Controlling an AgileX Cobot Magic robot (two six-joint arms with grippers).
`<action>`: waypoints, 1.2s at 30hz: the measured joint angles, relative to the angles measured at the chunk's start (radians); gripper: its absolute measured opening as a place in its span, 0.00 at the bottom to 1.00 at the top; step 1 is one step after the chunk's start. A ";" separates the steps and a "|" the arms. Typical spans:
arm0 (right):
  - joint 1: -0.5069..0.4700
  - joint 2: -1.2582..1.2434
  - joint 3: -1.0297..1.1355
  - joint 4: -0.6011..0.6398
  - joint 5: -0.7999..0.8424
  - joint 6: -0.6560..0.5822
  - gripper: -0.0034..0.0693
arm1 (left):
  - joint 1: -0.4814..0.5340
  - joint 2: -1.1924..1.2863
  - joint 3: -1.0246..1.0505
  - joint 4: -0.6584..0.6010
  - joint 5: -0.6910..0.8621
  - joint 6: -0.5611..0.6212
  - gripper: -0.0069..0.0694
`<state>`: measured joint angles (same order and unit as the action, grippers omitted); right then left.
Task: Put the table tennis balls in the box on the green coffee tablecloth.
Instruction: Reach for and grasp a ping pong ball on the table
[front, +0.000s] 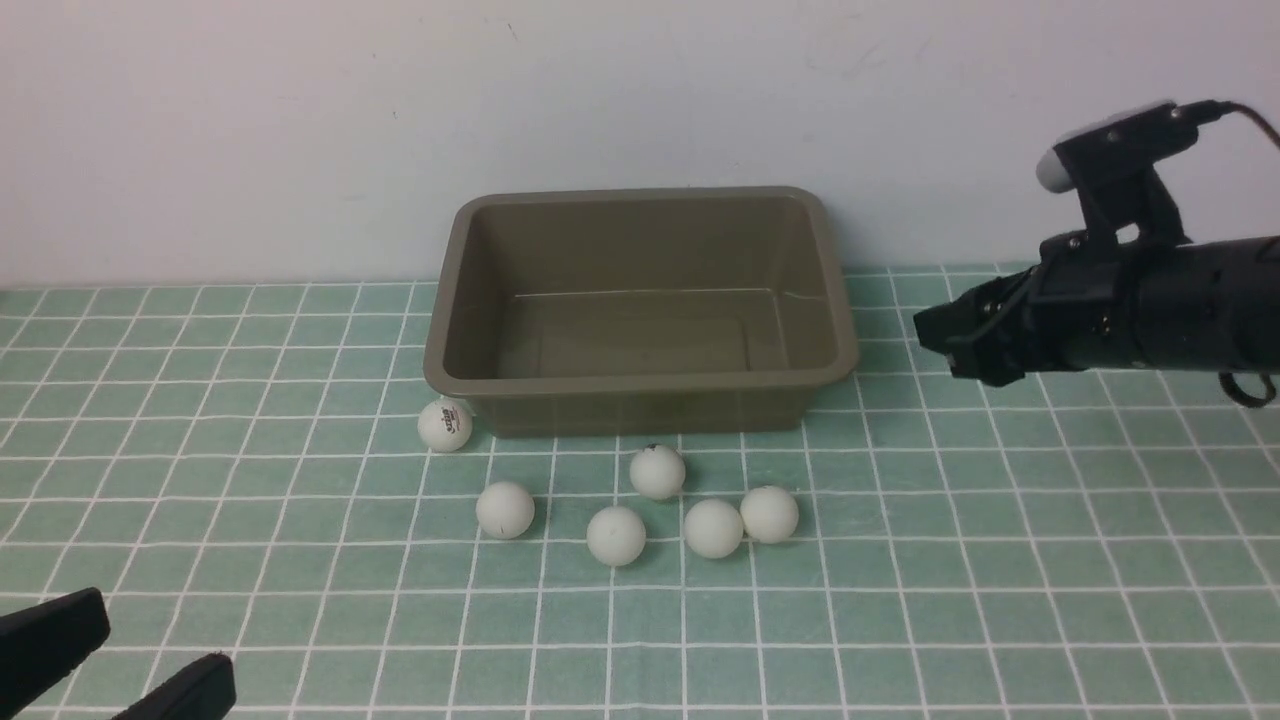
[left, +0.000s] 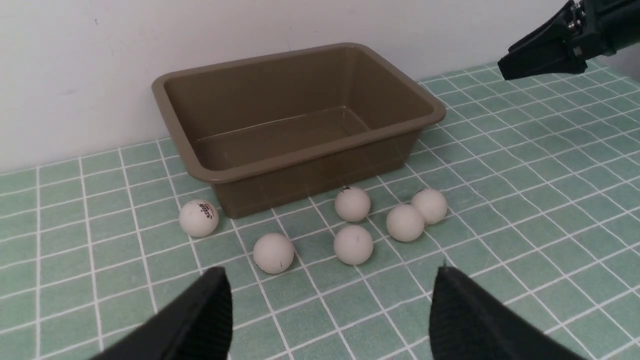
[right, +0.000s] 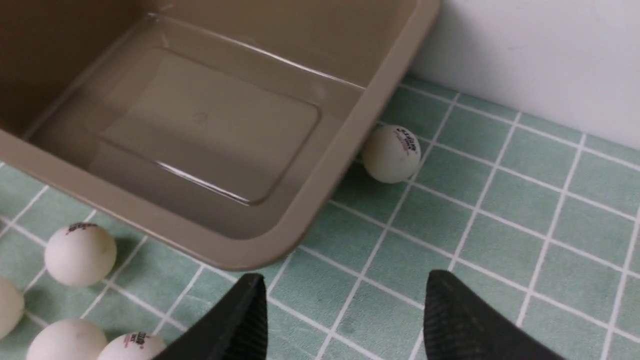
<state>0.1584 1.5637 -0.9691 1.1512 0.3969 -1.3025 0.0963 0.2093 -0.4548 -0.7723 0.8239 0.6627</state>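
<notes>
Presently the table tennis balls are seen scattered on the green coffee tablecloth, ahead of the left gripper and just short of the box. That gripper is held open, nothing grasped. The right gripper, likewise open, is pointed at the box just beyond its fingertips.

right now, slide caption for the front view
Six table tennis balls lie on the green tablecloth in front of the empty box.
</notes>
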 joint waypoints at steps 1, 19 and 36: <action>-0.008 0.000 0.000 0.006 0.000 0.000 0.58 | 0.000 0.000 0.000 0.000 0.008 0.000 0.72; -0.408 0.049 -0.092 0.199 0.310 0.080 0.58 | 0.000 0.000 0.000 0.000 0.011 0.000 0.72; -0.317 0.321 -0.463 -0.121 0.729 0.033 0.58 | 0.000 0.000 0.000 0.001 0.011 0.001 0.72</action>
<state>-0.1584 1.8852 -1.4319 1.0299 1.1254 -1.2698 0.0963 0.2093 -0.4548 -0.7712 0.8346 0.6639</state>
